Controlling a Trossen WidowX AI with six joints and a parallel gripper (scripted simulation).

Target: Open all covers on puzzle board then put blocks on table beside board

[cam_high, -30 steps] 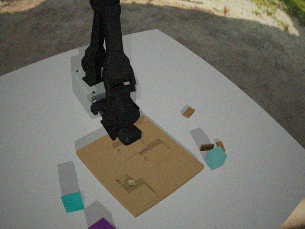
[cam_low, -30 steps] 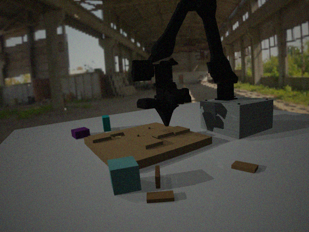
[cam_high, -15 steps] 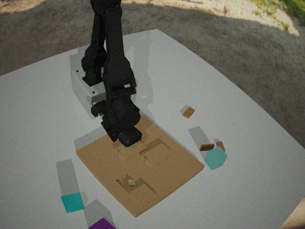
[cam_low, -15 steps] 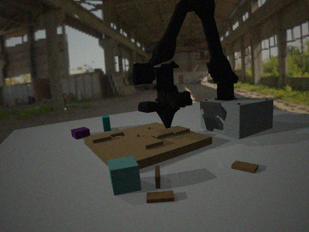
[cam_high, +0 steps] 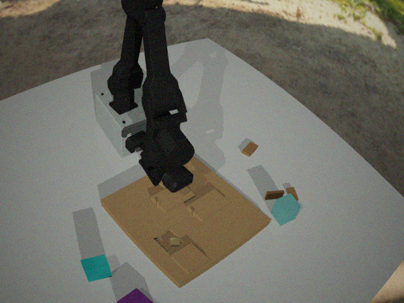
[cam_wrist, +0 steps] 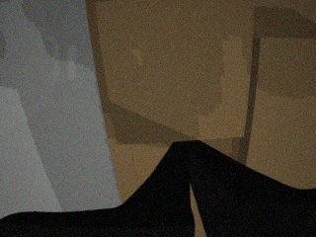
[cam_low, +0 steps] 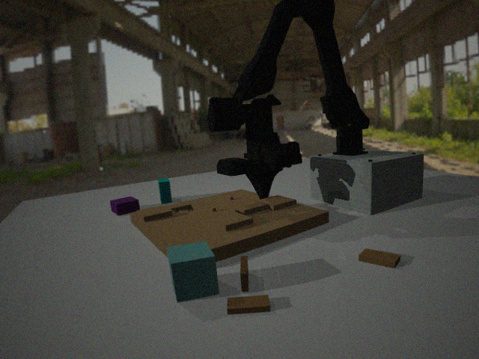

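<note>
The tan puzzle board (cam_high: 228, 225) (cam_low: 200, 227) lies flat on the white table. My gripper (cam_high: 176, 185) (cam_low: 263, 194) (cam_wrist: 184, 145) is shut and empty. It points down with its tip at the board's surface, beside the two covers on the side nearest the robot base. One of these covers (cam_high: 169, 199) (cam_wrist: 165, 59) lies right at the fingertips, and the other cover (cam_high: 208, 203) (cam_wrist: 286, 59) is beside it. At the board's near end a third cover (cam_high: 190, 259) stands slid back from its well, where a small tan piece (cam_high: 175, 241) sits.
A teal cube (cam_high: 285, 208) (cam_low: 192, 270) and two small brown slabs (cam_high: 274, 194) (cam_low: 248, 304) lie right of the board, and a third slab (cam_high: 249, 148) (cam_low: 379, 257) lies farther back. A teal block (cam_high: 96, 267) (cam_low: 165, 190) and a purple block (cam_high: 135, 297) (cam_low: 124, 204) lie left. The grey robot base (cam_high: 110, 120) (cam_low: 367, 181) stands behind the board.
</note>
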